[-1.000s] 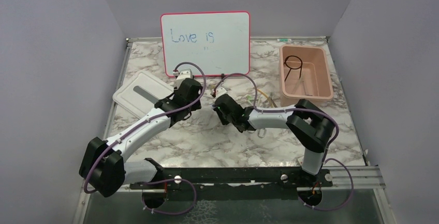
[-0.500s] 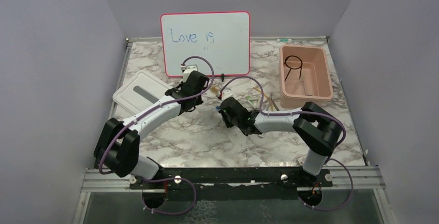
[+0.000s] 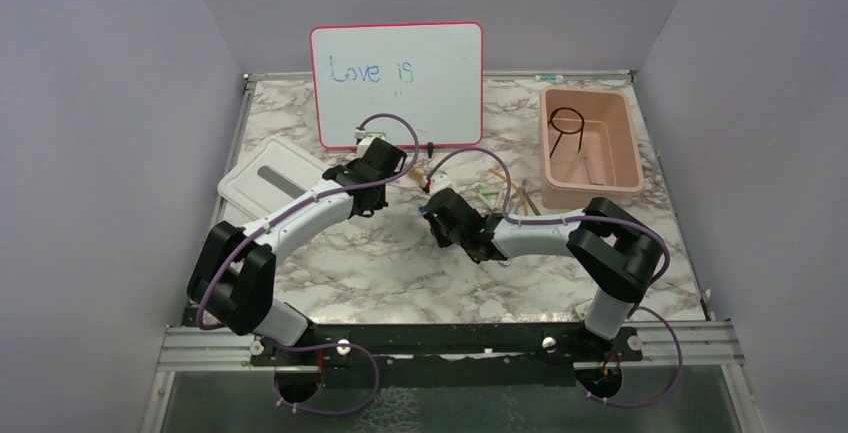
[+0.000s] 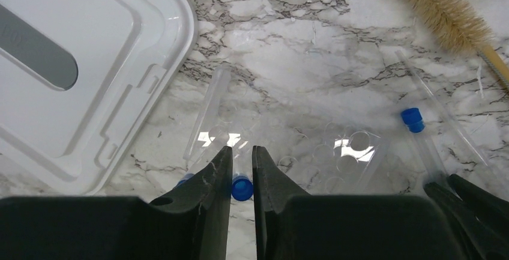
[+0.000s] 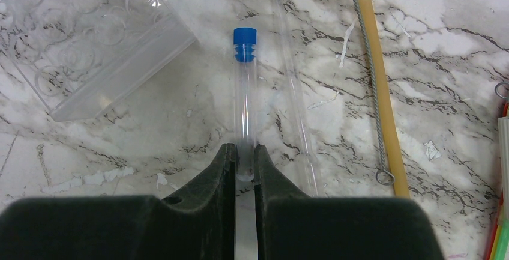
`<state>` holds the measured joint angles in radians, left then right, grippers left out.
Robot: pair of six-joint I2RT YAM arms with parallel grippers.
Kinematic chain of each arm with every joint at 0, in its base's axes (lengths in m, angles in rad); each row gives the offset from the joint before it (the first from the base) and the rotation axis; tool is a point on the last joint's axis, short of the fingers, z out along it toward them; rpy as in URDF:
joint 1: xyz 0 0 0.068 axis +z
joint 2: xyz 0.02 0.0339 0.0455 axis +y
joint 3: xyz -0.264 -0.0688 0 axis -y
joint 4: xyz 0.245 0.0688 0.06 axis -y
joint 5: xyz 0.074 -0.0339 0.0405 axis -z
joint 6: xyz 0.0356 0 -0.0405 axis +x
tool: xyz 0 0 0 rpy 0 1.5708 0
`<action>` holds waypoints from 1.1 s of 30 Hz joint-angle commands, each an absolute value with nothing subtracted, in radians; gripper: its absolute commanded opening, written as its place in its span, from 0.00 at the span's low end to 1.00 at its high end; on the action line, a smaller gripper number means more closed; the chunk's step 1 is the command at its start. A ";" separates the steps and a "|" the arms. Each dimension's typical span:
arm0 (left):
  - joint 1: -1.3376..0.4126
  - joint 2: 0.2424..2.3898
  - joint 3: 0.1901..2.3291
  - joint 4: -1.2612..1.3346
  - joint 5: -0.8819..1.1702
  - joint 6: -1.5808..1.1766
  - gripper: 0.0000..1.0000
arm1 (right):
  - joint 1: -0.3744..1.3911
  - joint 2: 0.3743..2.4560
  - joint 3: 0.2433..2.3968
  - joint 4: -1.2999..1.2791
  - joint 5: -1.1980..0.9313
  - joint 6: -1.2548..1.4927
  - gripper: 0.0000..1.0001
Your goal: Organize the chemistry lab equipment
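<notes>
My left gripper is closing on a blue-capped clear tube low over the marble table; a second blue cap peeks out left of its fingers. In the top view it is just in front of the whiteboard. My right gripper is shut on the rounded bottom end of another blue-capped clear tube lying on the table; in the top view it is at the table's middle. An uncapped clear tube and an amber rubber tube lie to its right.
A clear plastic tube rack lies between the grippers. A white lid is at the left. A bristle brush lies just in front of the whiteboard. A pink bin at the back right holds the black wire ring. The red-framed whiteboard stands behind.
My left arm has stretched forward and right, lowering and closing its gripper. My right gripper has shifted slightly right and nearer.
</notes>
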<state>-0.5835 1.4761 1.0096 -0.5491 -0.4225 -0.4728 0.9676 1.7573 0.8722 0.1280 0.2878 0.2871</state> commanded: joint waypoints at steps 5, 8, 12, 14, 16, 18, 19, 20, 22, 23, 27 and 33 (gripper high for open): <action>-0.580 1.422 1.024 -0.605 -0.411 -0.446 0.20 | 0.969 1.750 0.861 0.109 0.298 0.296 0.03; -0.580 1.411 1.021 -0.614 -0.419 -0.443 0.18 | 0.970 1.752 0.861 0.109 0.298 0.296 0.03; -0.580 1.401 1.012 -0.624 -0.427 -0.443 0.18 | 0.969 1.752 0.861 0.107 0.297 0.295 0.03; -0.580 1.396 1.008 -0.630 -0.429 -0.443 0.18 | 0.969 1.751 0.862 0.108 0.299 0.295 0.03; -0.580 1.389 1.003 -0.633 -0.427 -0.443 0.18 | 0.969 1.754 0.862 0.108 0.299 0.295 0.03; -0.580 1.383 0.998 -0.634 -0.431 -0.446 0.18 | 0.969 1.755 0.863 0.108 0.297 0.295 0.03; -0.579 1.381 0.996 -0.634 -0.432 -0.446 0.18 | 0.969 1.756 0.862 0.109 0.296 0.295 0.03; -0.580 1.378 0.994 -0.635 -0.432 -0.445 0.18 | 0.969 1.756 0.863 0.109 0.297 0.296 0.03; -0.580 1.375 0.990 -0.636 -0.433 -0.446 0.18 | 0.969 1.756 0.864 0.109 0.296 0.295 0.03; -0.580 1.374 0.989 -0.635 -0.435 -0.446 0.18 | 0.969 1.756 0.864 0.109 0.296 0.296 0.03; -0.580 1.372 0.991 -0.635 -0.438 -0.446 0.18 | 0.969 1.753 0.861 0.108 0.299 0.295 0.03; -0.580 1.353 1.000 -0.632 -0.404 -0.446 0.23 | 0.969 1.747 0.858 0.111 0.299 0.293 0.03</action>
<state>-0.5835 1.3945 0.9993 -0.6312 -0.4160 -0.4511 0.9676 1.7573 0.8722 0.1280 0.2878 0.2878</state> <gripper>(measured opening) 0.191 0.150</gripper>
